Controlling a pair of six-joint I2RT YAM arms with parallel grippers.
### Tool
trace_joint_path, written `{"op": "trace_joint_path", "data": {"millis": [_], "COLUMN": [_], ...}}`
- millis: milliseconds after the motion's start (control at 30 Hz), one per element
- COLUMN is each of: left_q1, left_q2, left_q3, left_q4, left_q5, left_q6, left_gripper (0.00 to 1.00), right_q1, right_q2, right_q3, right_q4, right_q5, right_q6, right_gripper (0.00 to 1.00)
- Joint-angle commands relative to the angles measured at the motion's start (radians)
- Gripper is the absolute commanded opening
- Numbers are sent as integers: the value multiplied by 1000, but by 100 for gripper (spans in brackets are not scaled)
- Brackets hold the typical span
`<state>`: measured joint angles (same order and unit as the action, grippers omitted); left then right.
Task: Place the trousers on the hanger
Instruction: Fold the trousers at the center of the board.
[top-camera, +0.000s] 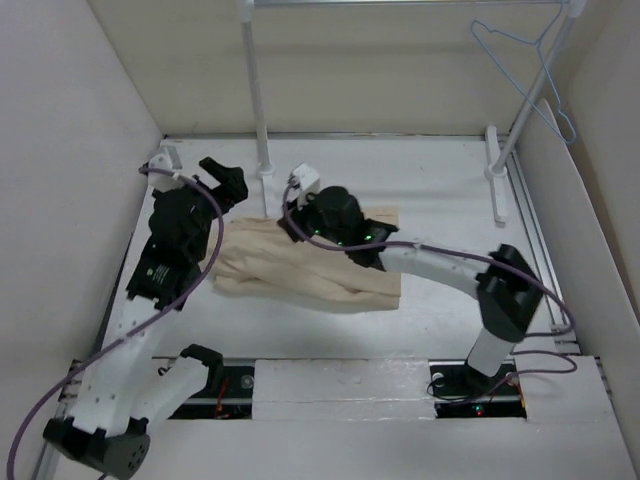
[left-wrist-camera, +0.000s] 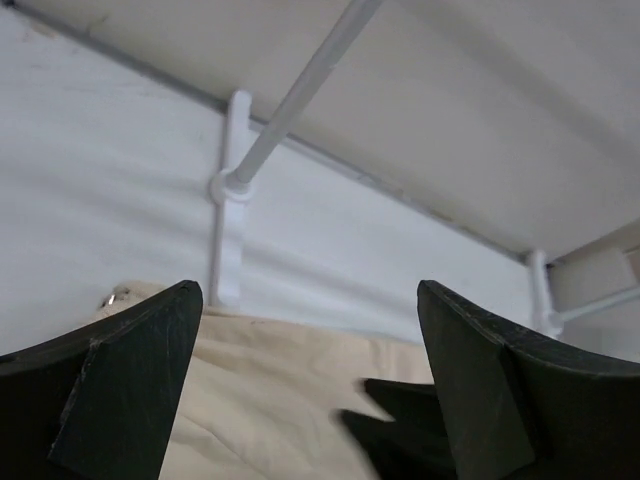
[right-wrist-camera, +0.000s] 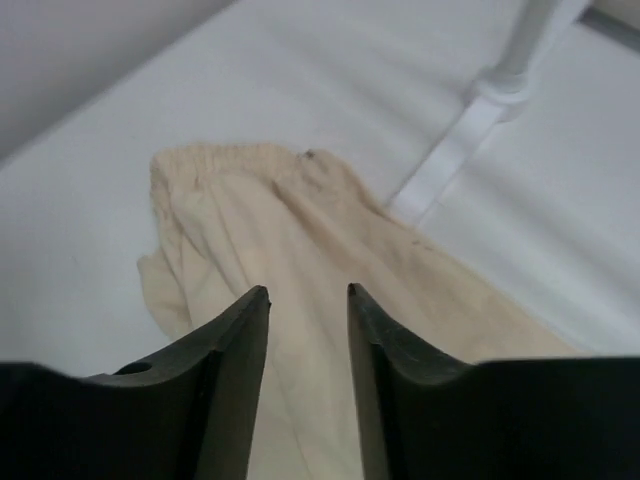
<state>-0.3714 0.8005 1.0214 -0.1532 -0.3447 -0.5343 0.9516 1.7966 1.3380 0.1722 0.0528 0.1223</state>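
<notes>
Soft, creased beige trousers (top-camera: 300, 275) with a gathered waistband lie in a rumpled heap on the white desk (top-camera: 430, 190), just in front of the rack (top-camera: 256, 90). The thin wire hanger (top-camera: 525, 70), a triangle with a hook, hangs at the rack's right end. The right arm (top-camera: 440, 265) hides part of the cloth. The left fingers (left-wrist-camera: 130, 370) stand wide apart, empty. The right fingers (right-wrist-camera: 225, 360) hang over the cloth with a narrow gap between them, visibly pinching nothing.

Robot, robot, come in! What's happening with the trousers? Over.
Left gripper open, empty. Right gripper slightly open, above trousers. Trousers crumpled on table; hanger bare on rack.
</notes>
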Motion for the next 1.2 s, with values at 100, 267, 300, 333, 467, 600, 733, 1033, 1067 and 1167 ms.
{"op": "trace_joint_path", "data": {"millis": [100, 267, 300, 333, 467, 600, 733, 1033, 1067, 1167], "left_q1": [373, 396, 396, 396, 396, 471, 658, 707, 707, 697], "left_q2": [262, 140, 105, 54, 205, 370, 371, 492, 500, 511], "left_q3": [-24, -214, -297, -326, -246, -132, -236, -371, -377, -397], "left_q4": [-38, -5, 29, 56, 28, -48, 52, 122, 133, 201], "left_q5": [486, 392, 318, 293, 234, 290, 521, 703, 704, 724], "left_q6": [-13, -67, -97, -148, -136, -116, -147, -133, -139, -174], "left_gripper": [85, 85, 86, 88, 99, 99, 99, 99, 99, 99], "right_q1": [-135, -87, -51, -28, 90, 133, 133, 133, 133, 142], "right_q2": [-333, -353, -339, -313, -120, 42, 119, 274, 285, 288], "right_q3": [-175, -319, -326, -316, -105, 55, 90, 208, 220, 228], "right_q4": [-41, -56, -50, -39, -206, -189, -120, -210, -226, -238], "right_q5": [-36, -76, -90, -108, -137, -82, -88, 4, 5, 15], "right_q6": [-172, -207, -210, -223, -386, -434, -429, -438, -440, -441], "right_gripper": [4, 29, 46, 51, 55, 55, 56, 49, 49, 32]}}
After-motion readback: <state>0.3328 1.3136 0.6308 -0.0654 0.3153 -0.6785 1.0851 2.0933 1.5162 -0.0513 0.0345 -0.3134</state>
